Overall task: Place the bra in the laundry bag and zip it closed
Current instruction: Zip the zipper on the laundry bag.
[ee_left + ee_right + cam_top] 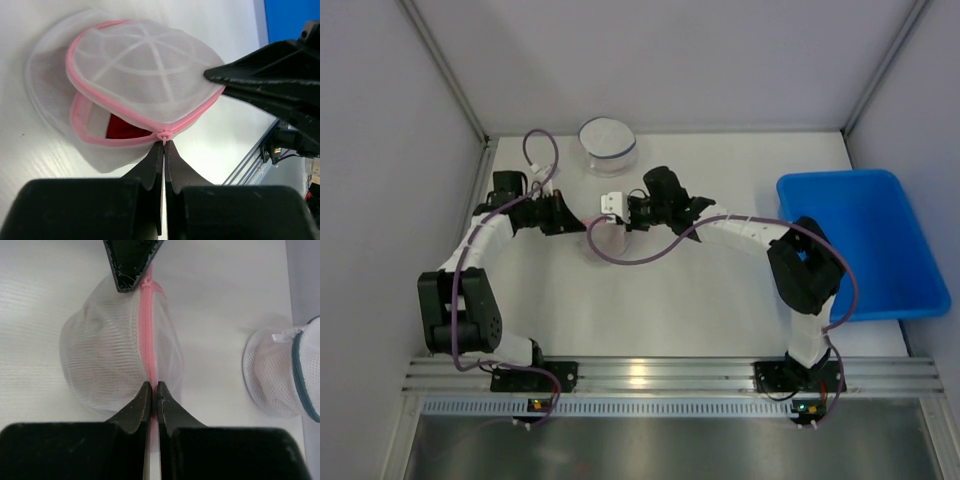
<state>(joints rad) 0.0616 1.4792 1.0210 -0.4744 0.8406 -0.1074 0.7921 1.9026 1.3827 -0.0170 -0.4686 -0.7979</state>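
So, where's the bra (122, 130)?
— Inside the laundry bag (145, 70) on the surface (235, 30), red showing through the open gap. My left hand (164, 150) pinches the zipper pull (164, 135); my right hand (154, 392) grips the bag's seam.

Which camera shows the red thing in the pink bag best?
The left wrist view: the open bag shows the red bra inside. The right wrist view shows only mesh and zipper; from above, the bag is tiny, no red.

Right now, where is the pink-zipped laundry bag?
Top view: the pink-zipped laundry bag lies left of centre, between the left gripper, shut on its zipper pull, and the right gripper, pinching its opposite edge.
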